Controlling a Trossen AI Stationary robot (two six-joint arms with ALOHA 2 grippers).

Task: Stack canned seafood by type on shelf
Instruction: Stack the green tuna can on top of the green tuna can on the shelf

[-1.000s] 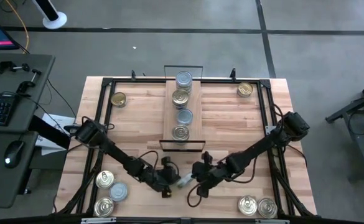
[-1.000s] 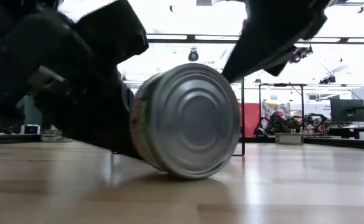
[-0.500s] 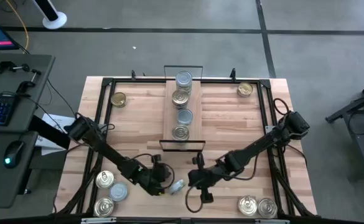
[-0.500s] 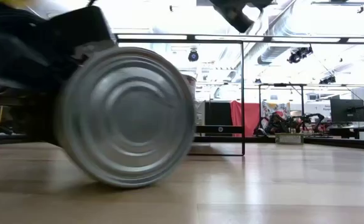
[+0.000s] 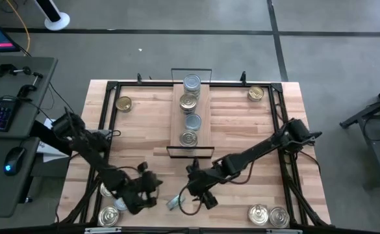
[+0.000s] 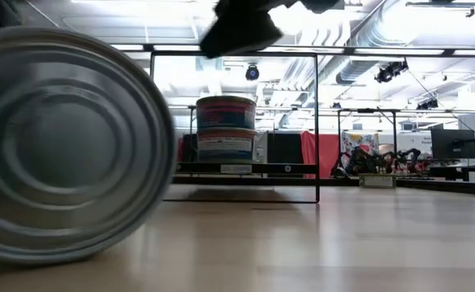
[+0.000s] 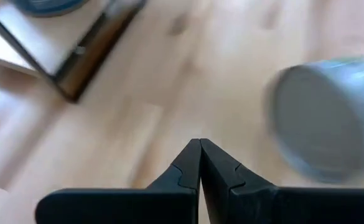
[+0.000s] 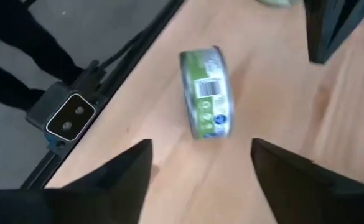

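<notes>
- A tin (image 5: 174, 203) stood on its rim near the front edge of the table (image 5: 241, 130), free of both arms; a second before, I had it between the two shut grippers further toward the middle.
- My right gripper (image 5: 194, 193), which had been together a moment earlier, sat with its fingers spread wide, just beside the tin and holding nothing; its wrist view showed the green-labelled can (image 8: 205, 92) on edge ahead of the open fingers (image 8: 107, 180).
- My left gripper (image 5: 144, 190) had pulled back toward the front left corner, fingers (image 7: 200, 163) pressed together and empty.
- In the low view the tin's ribbed base (image 6: 62, 146) had grown to fill the left side, so I judged it had rolled toward that camera.
- On the shelf (image 5: 177, 120) four tins (image 5: 190, 110) lay in a row, with the far pair stacked in the low view (image 6: 226, 128).
- Loose tins waited at the front left (image 5: 110, 188), front right (image 5: 267, 214) and both far corners.
- I judged the handover failed: the can needed catching again.
</notes>
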